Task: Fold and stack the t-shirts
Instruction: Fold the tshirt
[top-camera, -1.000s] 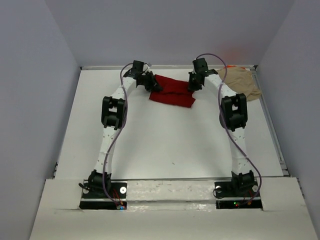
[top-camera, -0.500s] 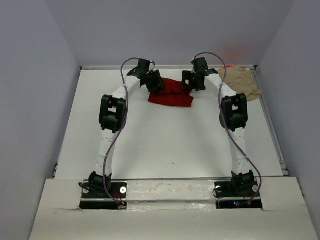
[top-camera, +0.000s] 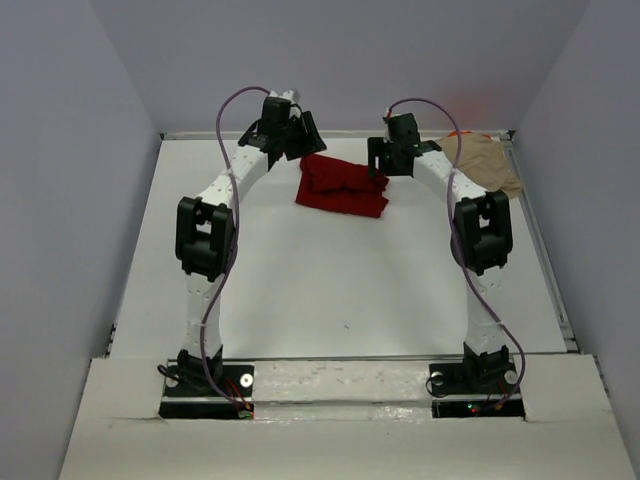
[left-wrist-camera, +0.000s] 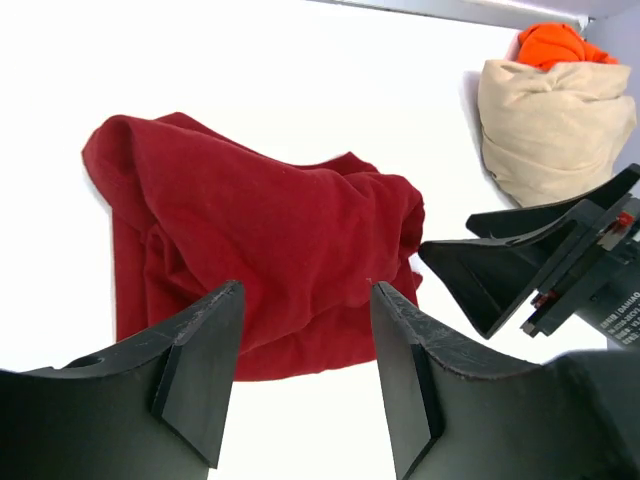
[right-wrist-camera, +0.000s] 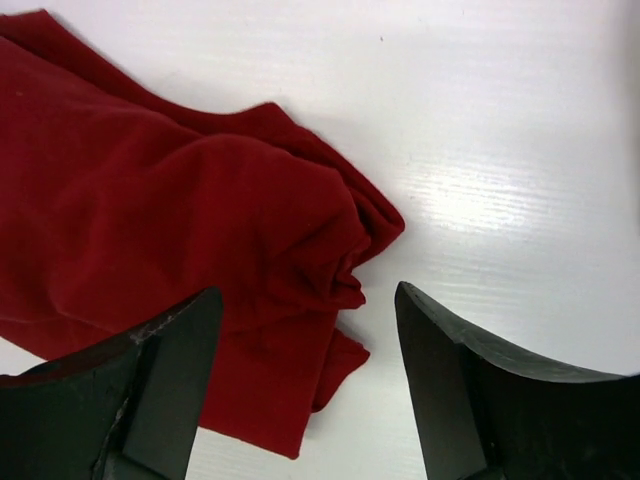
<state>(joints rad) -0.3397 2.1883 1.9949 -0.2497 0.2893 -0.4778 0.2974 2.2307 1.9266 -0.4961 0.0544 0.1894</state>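
A dark red t-shirt (top-camera: 342, 187) lies roughly folded and rumpled at the far middle of the table (top-camera: 330, 280). My left gripper (top-camera: 296, 136) hovers above its left end, open and empty; the shirt (left-wrist-camera: 260, 240) shows between and beyond the left gripper's (left-wrist-camera: 305, 300) fingers. My right gripper (top-camera: 381, 160) hangs over the shirt's right end, open with nothing in it. In the right wrist view the shirt's bunched corner (right-wrist-camera: 170, 230) lies under the right gripper (right-wrist-camera: 308, 295). A tan t-shirt (top-camera: 490, 165) sits bundled at the far right, with orange fabric (left-wrist-camera: 560, 42) behind it.
The table's back wall (top-camera: 340, 133) runs just behind both grippers. A raised rail (top-camera: 545, 250) borders the right side next to the tan bundle. The right gripper's fingers (left-wrist-camera: 500, 275) show in the left wrist view, close to the red shirt's right end.
Both grippers have opened and let go of the red shirt, which now lies rumpled on the table. The left arm has lifted and drawn back; the right has risen slightly.
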